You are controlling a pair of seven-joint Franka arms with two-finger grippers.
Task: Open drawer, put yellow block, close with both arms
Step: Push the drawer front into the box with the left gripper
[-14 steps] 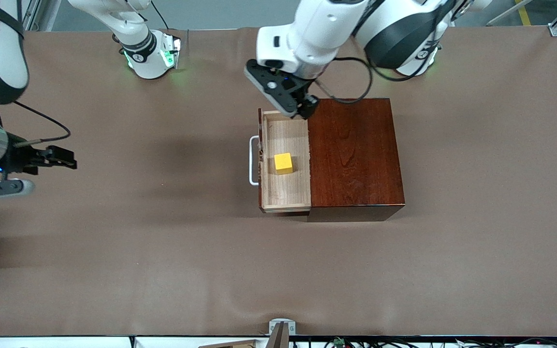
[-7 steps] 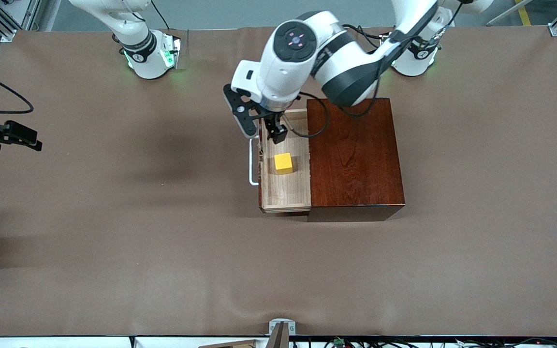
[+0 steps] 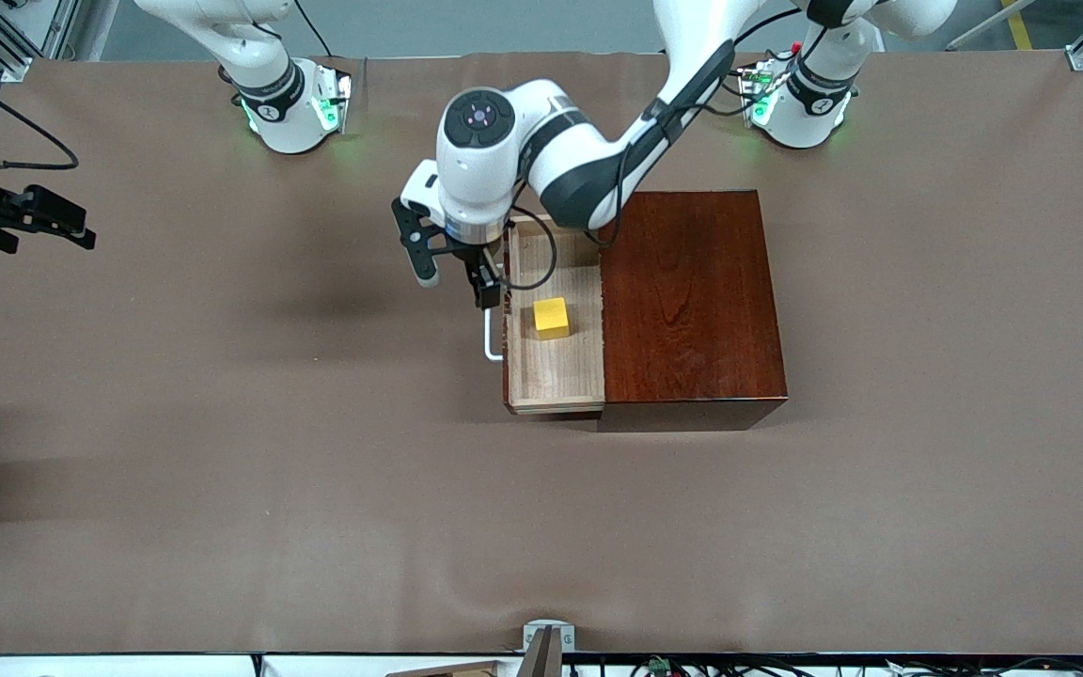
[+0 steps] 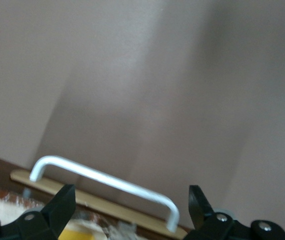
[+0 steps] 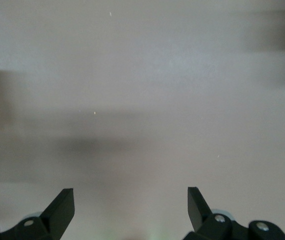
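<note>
Hovering left gripper (image 3: 452, 275) agape over handle (image 3: 491, 338) | yellow block (image 3: 551, 318) in drawer (image 3: 556, 371) | right gripper (image 5: 131, 205) agape

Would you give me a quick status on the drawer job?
Left gripper open over the drawer handle. Right gripper open, waiting at the right arm's end. Yellow block inside the open drawer.

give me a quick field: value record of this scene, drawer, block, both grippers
drawer: pulled out of the dark wooden box, open
yellow block: lying in the drawer, not held
handle: white, on the drawer front, free
left gripper: open, over the handle at the drawer front, holding nothing
right gripper: open, waiting over bare table at the right arm's end
stage: block in, drawer not yet closed
</note>
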